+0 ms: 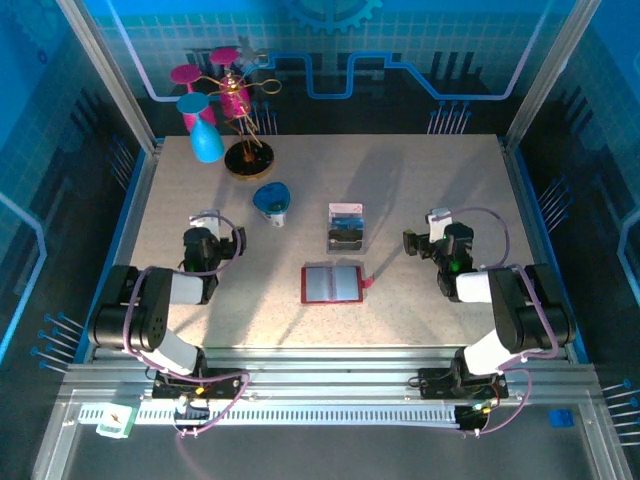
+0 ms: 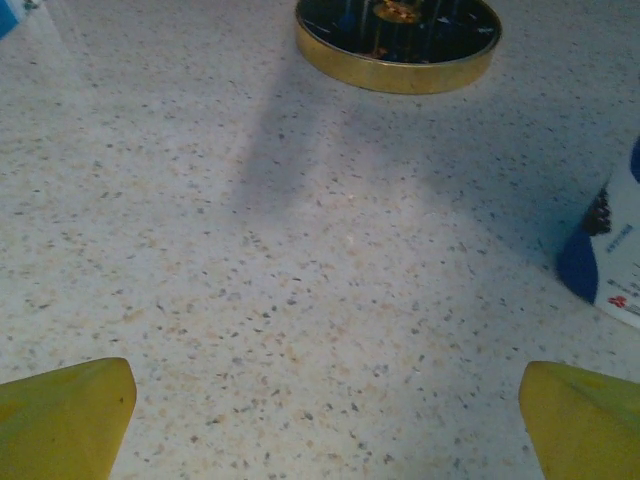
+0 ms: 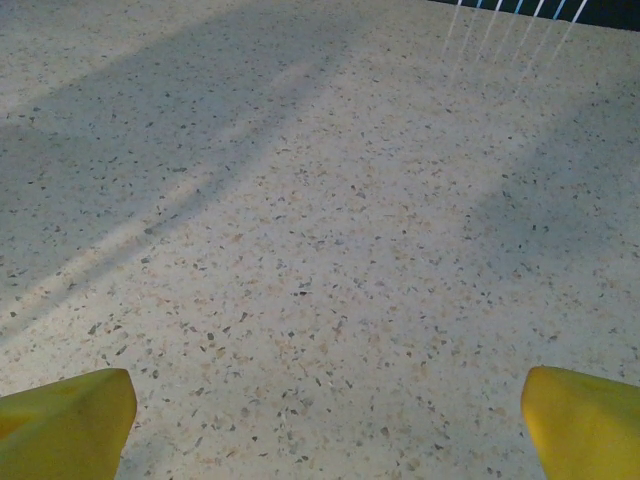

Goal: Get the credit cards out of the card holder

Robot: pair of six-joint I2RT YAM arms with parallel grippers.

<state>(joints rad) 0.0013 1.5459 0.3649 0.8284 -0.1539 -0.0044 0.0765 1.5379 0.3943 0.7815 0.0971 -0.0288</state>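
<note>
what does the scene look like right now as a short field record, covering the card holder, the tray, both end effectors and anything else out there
card holder: red, lying open and flat, near the middle of the table, between the two arms
holder pockets: grey-blue, contents too small to tell
clear tray: just behind the holder, holds bluish and dark flat pieces
left end effector: open, low over the table, holding nothing
right end effector: open, low over the table, holding nothing
other items: gold-rimmed stand and blue tub, far left
</note>
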